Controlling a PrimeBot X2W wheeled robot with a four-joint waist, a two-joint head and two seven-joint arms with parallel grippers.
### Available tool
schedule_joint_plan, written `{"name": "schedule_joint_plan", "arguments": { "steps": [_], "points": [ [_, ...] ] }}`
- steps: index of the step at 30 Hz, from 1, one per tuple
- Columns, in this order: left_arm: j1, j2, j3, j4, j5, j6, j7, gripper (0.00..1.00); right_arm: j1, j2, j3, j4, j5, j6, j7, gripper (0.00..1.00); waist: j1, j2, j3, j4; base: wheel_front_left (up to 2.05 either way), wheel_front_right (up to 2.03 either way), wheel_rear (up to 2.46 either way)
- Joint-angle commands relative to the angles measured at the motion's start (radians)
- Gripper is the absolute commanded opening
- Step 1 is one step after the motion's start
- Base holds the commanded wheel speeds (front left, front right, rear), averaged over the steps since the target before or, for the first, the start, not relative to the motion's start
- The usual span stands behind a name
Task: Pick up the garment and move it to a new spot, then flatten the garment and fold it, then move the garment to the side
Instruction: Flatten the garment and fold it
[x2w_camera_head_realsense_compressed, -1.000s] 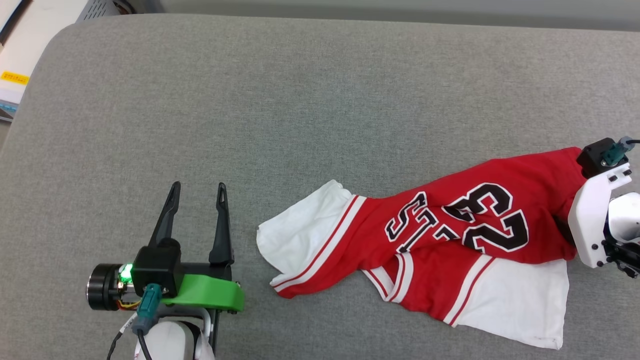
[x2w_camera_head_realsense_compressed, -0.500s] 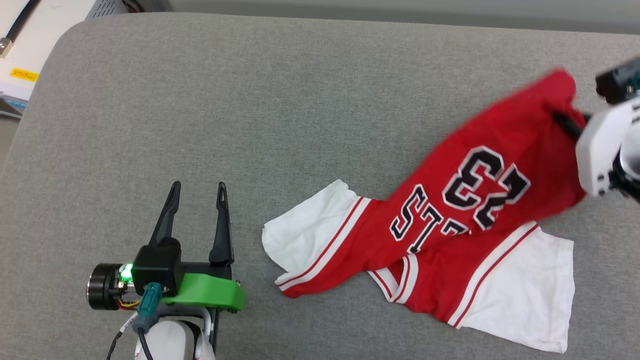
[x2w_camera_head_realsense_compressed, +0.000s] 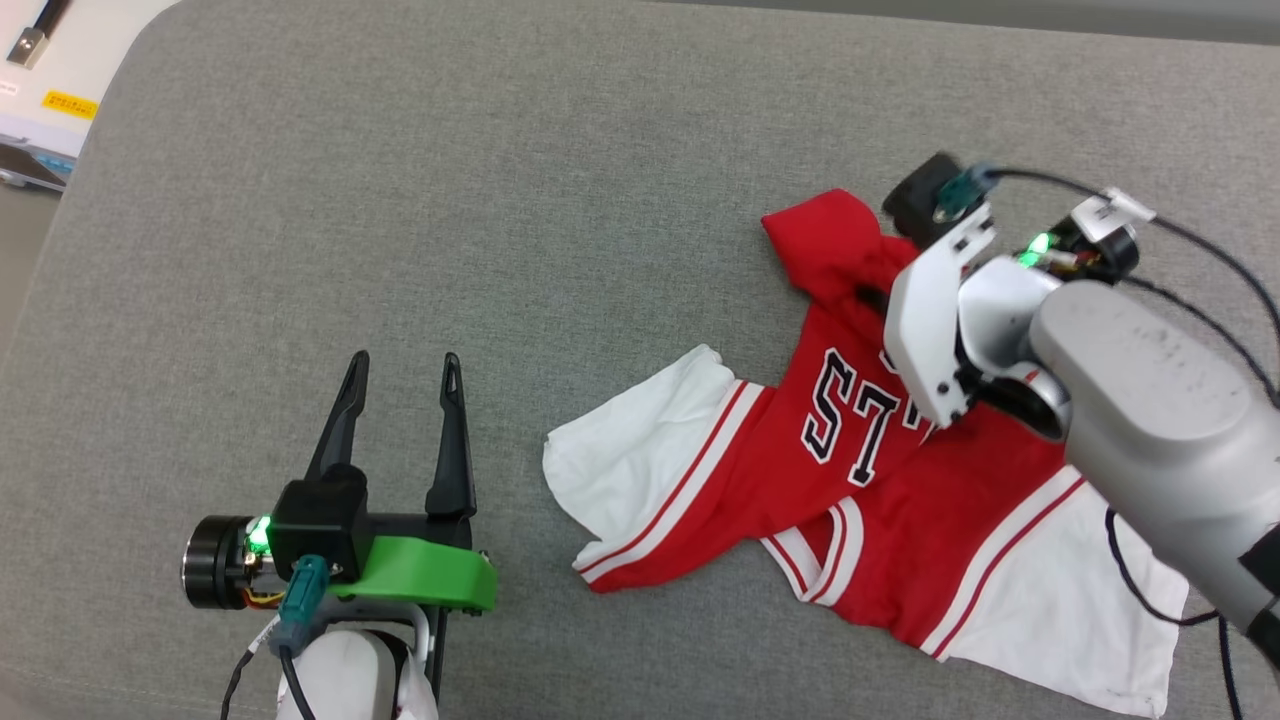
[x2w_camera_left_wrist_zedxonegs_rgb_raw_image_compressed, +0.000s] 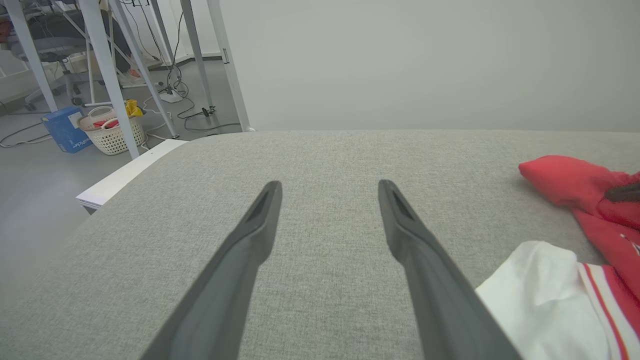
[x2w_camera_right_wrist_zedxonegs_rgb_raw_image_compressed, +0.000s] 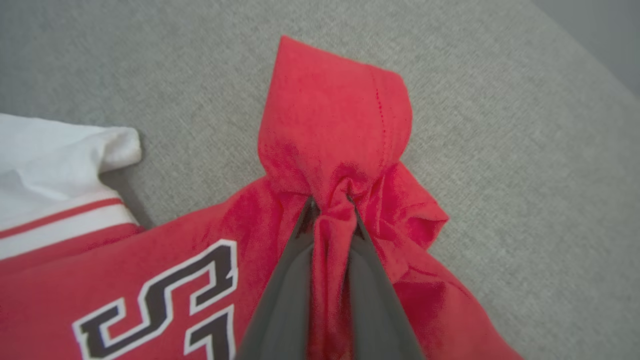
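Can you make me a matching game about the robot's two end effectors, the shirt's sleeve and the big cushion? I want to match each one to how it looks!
Things:
1. left end effector
2. right end effector
3. sleeve nearest the left end effector
4. cushion

How it looks:
A. grey
B. shut on the garment
C. white
D. open, holding nothing

Pairs: 1-D, 2-B, 3-C, 4-A.

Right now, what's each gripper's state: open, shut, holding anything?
Left gripper: open, holding nothing.
Right gripper: shut on a bunched red fold of the jersey T-shirt.
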Motion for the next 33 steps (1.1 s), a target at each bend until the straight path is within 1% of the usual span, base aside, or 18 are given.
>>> {"name": "schedule_joint_plan", "arguments": {
  "steps": [1,3,5,6,7,8,9,12,16,18,20,22,24,27,29,33],
  "points": [
    [-0.017,-0.003,0.001,0.004,-0.011,0.006,-0.006,1.0,0.012,0.005,0.032,0.033,0.016,-0.001,0.018,0.0,0.0,0.0,0.008,0.004,0.0,0.0,0.0],
    [-0.022,-0.003,0.002,0.009,-0.012,0.005,-0.006,1.0,0.021,0.015,0.079,0.077,0.038,-0.001,0.034,0.0,0.0,0.0,0.011,0.005,0.0,0.0,0.0],
    [-0.024,-0.003,0.003,0.012,-0.013,0.005,-0.006,1.0,0.02,0.02,0.101,0.106,0.06,-0.001,0.011,0.0,0.0,0.0,0.01,0.004,0.0,0.0,0.0],
    [-0.024,-0.003,0.005,0.015,-0.012,0.006,-0.006,1.0,0.017,0.02,0.112,0.115,0.067,-0.001,-0.014,0.11,0.0,0.0,0.006,0.002,0.0,0.0,0.0],
    [-0.023,-0.003,0.009,0.017,-0.01,0.005,-0.006,1.0,0.012,0.019,0.118,0.119,0.07,-0.001,-0.04,0.4,0.0,0.0,0.001,-0.002,0.0,0.0,0.0],
    [-0.021,-0.003,0.014,0.02,-0.008,0.003,-0.006,1.0,0.006,0.016,0.122,0.121,0.074,-0.001,-0.08,1.0,0.0,0.0,-0.005,-0.006,0.0,0.0,0.0],
    [-0.02,-0.003,0.018,0.023,-0.005,0.001,-0.006,1.0,0.003,0.013,0.121,0.121,0.079,-0.001,-0.115,1.0,0.0,0.0,-0.012,-0.009,0.0,0.0,0.0],
    [-0.01,-0.003,0.029,0.025,0.003,-0.003,-0.006,1.0,-0.005,-0.004,0.108,0.118,0.076,-0.001,-0.266,1.0,0.0,0.0,-0.04,-0.023,0.0,0.0,0.0],
    [0.009,-0.003,0.04,0.025,0.008,-0.009,-0.006,1.0,0.027,-0.024,0.058,0.118,0.059,-0.001,-0.471,1.0,0.0,0.0,-0.084,-0.043,0.0,0.0,0.0],
    [0.019,-0.001,0.046,0.022,0.012,-0.012,-0.006,1.0,0.056,-0.033,0.024,0.121,0.043,-0.001,-0.552,1.0,0.0,0.0,-0.104,-0.052,0.0,0.0,0.0],
    [0.031,0.002,0.052,0.021,0.016,-0.015,-0.006,1.0,0.092,-0.04,-0.021,0.116,0.02,-0.001,-0.59,1.0,0.0,0.0,-0.124,-0.064,0.0,0.0,0.0],
    [0.04,0.005,0.057,0.019,0.018,-0.019,-0.006,1.0,0.133,-0.046,-0.091,0.106,-0.018,-0.001,-0.605,1.0,0.0,0.0,-0.141,-0.073,0.0,0.0,0.0],
    [0.05,0.007,0.061,0.016,0.02,-0.021,-0.006,1.0,0.181,-0.051,-0.205,0.056,-0.074,-0.001,-0.607,1.0,0.0,0.0,-0.152,-0.081,0.0,0.0,0.0],
    [0.063,0.012,0.07,0.013,0.019,-0.026,-0.006,1.0,0.314,-0.048,-0.409,-0.058,-0.198,-0.001,-0.608,1.0,0.0,0.0,-0.171,-0.092,0.0,0.0,0.0],
    [0.067,0.017,0.073,0.014,0.017,-0.036,-0.006,1.0,0.419,-0.026,-0.538,-0.147,-0.275,-0.001,-0.608,1.0,0.0,0.0,-0.182,-0.096,0.0,0.0,0.0],
    [0.058,0.033,0.087,0.018,0.008,-0.058,-0.006,1.0,0.623,0.041,-0.742,-0.319,-0.416,-0.001,-0.608,1.0,0.0,0.0,-0.2,-0.102,0.0,0.0,0.0]
  ]
}}
